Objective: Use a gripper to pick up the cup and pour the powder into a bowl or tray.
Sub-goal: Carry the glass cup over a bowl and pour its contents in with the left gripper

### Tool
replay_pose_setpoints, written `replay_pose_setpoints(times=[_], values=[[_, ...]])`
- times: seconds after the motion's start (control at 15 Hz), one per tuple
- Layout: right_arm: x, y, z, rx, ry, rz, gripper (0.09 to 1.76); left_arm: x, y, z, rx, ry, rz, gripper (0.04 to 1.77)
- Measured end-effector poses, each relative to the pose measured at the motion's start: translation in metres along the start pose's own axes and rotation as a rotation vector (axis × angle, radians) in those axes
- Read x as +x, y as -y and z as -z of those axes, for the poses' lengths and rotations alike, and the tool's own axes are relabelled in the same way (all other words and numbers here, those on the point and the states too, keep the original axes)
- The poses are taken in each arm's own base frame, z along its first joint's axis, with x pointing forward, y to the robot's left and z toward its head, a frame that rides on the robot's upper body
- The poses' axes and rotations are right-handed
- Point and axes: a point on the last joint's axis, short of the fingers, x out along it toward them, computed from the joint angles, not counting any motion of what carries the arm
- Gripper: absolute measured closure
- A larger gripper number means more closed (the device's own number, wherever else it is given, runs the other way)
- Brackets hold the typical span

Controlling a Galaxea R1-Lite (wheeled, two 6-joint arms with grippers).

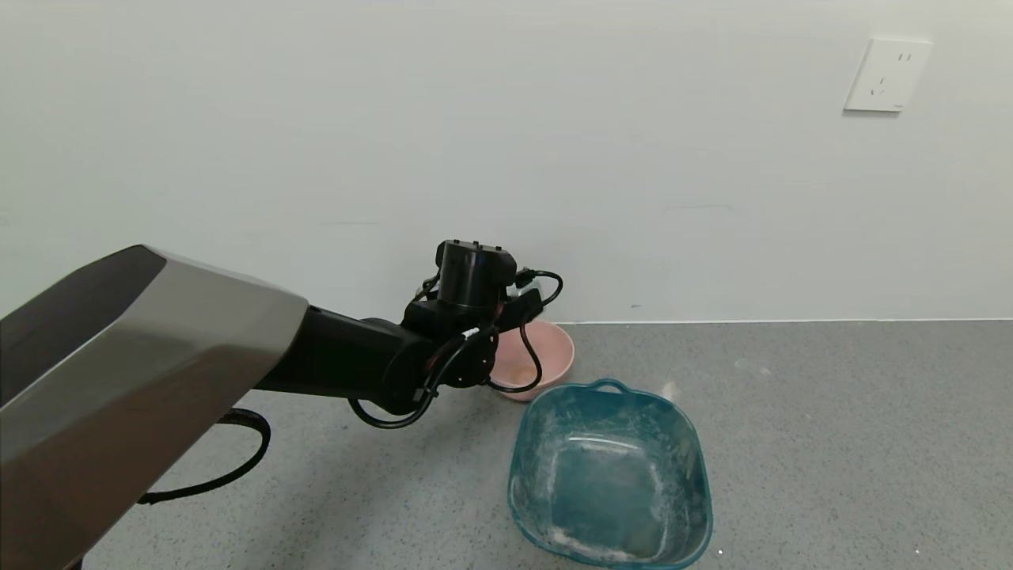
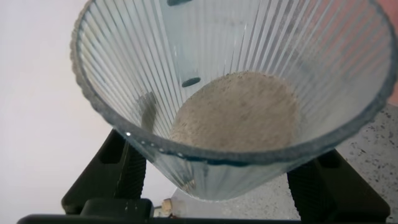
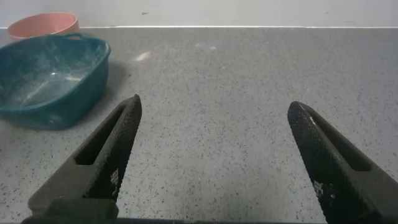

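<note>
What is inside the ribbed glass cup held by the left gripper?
The cup in the left gripper holds a mound of whitish-grey powder at its bottom. The head view shows only slivers of the cup: the wrist hides the rest near the pink bowl.

Lighting: even, diffuse, bright indoor light; wall uniformly lit without hot spots, shadows soft and faint beneath the teal tub and pink bowl. Glare: pale sheen on the grey arm shell, small glints on the cup rim. Focus: cup close to the lens and slightly soft; right gripper fingers soft at near edge, floor beyond sharp
</note>
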Motion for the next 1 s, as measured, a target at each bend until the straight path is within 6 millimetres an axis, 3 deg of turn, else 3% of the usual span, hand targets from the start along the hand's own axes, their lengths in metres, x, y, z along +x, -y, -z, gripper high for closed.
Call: replay_pose_setpoints(times=[1.0], values=[[0.000, 0.000, 0.000, 0.000, 0.000, -0.001, 0.14, 0.015, 0.000, -0.016, 0.215, -0.022, -0.048, 0.53]])
